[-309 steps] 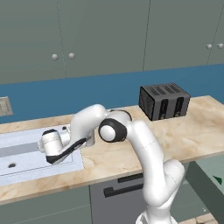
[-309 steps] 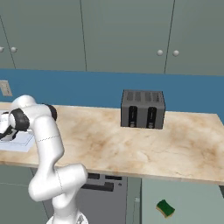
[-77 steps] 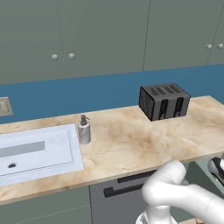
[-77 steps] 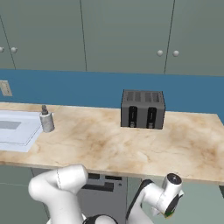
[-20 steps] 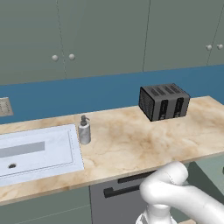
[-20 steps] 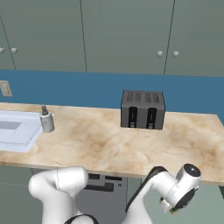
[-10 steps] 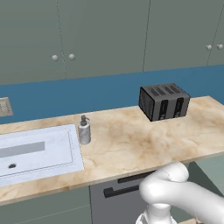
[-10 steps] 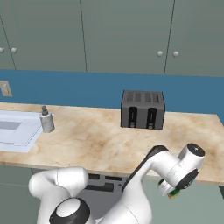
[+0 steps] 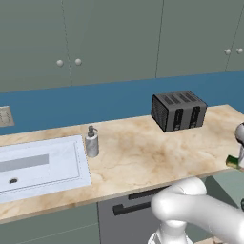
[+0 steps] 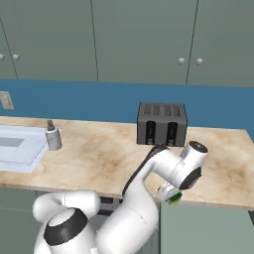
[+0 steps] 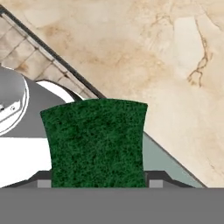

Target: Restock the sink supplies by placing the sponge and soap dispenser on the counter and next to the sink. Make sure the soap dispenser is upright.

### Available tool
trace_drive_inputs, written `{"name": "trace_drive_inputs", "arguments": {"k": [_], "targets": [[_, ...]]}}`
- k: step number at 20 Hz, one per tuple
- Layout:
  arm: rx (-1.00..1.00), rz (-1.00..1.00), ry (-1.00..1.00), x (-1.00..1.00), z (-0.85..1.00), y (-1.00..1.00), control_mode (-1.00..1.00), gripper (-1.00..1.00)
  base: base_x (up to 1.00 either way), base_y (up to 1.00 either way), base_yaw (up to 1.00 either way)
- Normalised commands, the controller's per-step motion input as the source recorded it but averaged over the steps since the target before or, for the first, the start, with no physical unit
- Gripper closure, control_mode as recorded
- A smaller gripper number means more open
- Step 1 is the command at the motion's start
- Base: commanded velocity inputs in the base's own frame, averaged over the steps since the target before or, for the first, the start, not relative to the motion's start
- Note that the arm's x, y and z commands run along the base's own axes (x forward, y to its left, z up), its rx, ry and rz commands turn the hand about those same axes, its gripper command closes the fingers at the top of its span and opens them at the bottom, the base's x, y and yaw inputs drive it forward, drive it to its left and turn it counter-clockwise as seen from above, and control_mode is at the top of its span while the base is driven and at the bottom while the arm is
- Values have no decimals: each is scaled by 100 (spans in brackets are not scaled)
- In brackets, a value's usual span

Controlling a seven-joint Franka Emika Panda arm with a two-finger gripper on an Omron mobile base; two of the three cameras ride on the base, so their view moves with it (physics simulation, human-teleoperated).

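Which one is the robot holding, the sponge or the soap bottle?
The sponge. Its green top sits in the gripper, off the counter's front edge. The soap dispenser stands alone, upright beside the sink.

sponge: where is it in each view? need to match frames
Left base view: sponge at the far right edge, beside the counter's front right corner.
Right base view: lower centre-right, held in the gripper in front of the counter's front edge.
Hand view: green face, bottom centre.
Shared landmark: the counter.
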Motion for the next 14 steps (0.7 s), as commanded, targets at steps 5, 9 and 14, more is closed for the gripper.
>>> {"name": "trace_drive_inputs", "arguments": {"k": [5, 9, 14], "targets": [[0, 9, 11, 62, -1, 100, -100, 100, 0, 0, 0], [0, 8, 11, 67, 0, 100, -100, 100, 0, 0, 0], [-2, 6, 2, 52, 0, 100, -100, 100, 0, 0, 0]]}}
